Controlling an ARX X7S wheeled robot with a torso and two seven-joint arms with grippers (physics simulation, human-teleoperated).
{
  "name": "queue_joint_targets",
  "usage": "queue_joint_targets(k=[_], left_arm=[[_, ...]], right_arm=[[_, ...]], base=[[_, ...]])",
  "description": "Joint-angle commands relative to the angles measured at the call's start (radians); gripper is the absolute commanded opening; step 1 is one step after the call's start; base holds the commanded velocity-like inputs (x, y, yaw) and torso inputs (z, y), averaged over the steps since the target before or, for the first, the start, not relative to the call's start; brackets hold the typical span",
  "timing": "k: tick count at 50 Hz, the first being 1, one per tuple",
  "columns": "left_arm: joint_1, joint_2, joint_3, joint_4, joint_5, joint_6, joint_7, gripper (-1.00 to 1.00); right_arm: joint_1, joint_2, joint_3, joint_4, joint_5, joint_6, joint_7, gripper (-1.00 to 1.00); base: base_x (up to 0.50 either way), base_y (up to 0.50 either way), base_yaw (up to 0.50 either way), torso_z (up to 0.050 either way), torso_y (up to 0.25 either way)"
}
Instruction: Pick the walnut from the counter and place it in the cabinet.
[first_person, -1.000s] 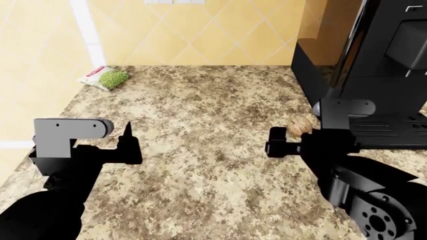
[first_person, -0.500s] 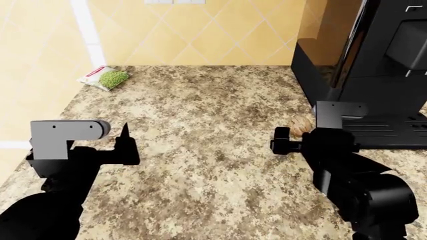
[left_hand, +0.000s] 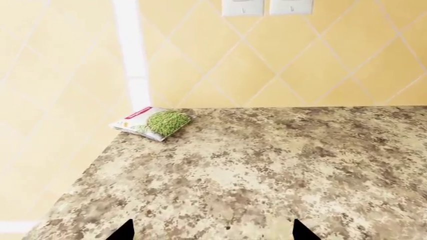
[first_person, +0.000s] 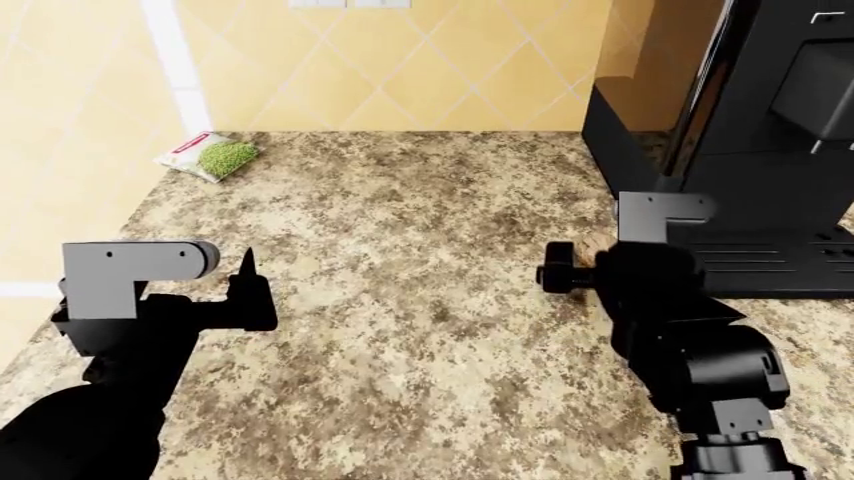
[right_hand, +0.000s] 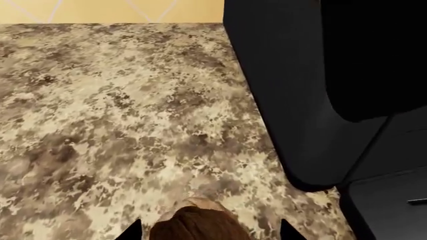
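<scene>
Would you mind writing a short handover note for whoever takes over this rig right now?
Left gripper: open and empty, hovering over the counter, away from the job.
Right gripper: open, tips either side of the walnut next to the black appliance; in the head view the arm partly hides the nut.
Pea packet: far back corner by the wall, not part of the job.
Done: right gripper lined up on the walnut.
Left: close on the walnut, lift it, carry it to the cabinet, which no view shows, and release.
</scene>
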Motion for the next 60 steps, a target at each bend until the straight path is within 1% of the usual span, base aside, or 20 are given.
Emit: queue_joint_targets(k=[1,3,4,12,24,27,33,39,49,60], left_arm=[[0.001,-0.002,0.005,-0.013,0.002,0.009,-0.002,1.00],[0.001,-0.002,0.004,-0.015,0.001,0.010,-0.003,1.00],[0.001,-0.002,0.004,-0.015,0.001,0.010,-0.004,1.00],[0.003,-0.004,0.007,-0.019,0.000,0.015,-0.004,1.00],[-0.002,-0.005,0.006,-0.012,-0.008,0.011,-0.010,1.00],[-0.002,-0.005,0.006,-0.010,-0.010,0.010,-0.011,1.00],[-0.006,-0.004,0.008,-0.006,-0.016,0.006,-0.013,1.00],[-0.008,-0.004,0.009,-0.005,-0.020,0.006,-0.014,1.00],[-0.013,-0.001,0.004,0.007,-0.033,0.001,-0.019,1.00],[-0.026,0.002,-0.015,0.031,-0.057,-0.021,-0.030,1.00]], right_arm=[[0.036,-0.015,-0.040,0.167,-0.050,-0.087,-0.015,1.00],[0.041,-0.016,-0.041,0.181,-0.054,-0.095,-0.014,1.00],[0.042,-0.017,-0.042,0.185,-0.055,-0.098,-0.014,-1.00],[0.033,-0.016,-0.037,0.184,-0.050,-0.101,-0.011,-1.00],[-0.001,-0.007,-0.022,0.109,-0.024,-0.072,-0.001,-1.00],[-0.021,0.001,-0.014,0.027,0.004,-0.037,-0.007,-1.00],[-0.058,0.017,0.018,-0.228,0.102,0.073,-0.019,-1.00],[-0.084,0.009,0.070,-0.407,0.182,0.168,0.021,-1.00],[-0.110,0.010,0.135,-0.654,0.281,0.262,0.072,-1.00],[-0.153,0.014,0.174,-0.848,0.343,0.298,0.118,-1.00]], base=[[0.00,0.00,0.00,0.000,0.000],[0.00,0.00,0.00,0.000,0.000],[0.00,0.00,0.00,0.000,0.000],[0.00,0.00,0.00,0.000,0.000],[0.00,0.00,0.00,0.000,0.000],[0.00,0.00,0.00,0.000,0.000],[0.00,0.00,0.00,0.000,0.000],[0.00,0.00,0.00,0.000,0.000],[0.00,0.00,0.00,0.000,0.000],[0.00,0.00,0.00,0.000,0.000]])
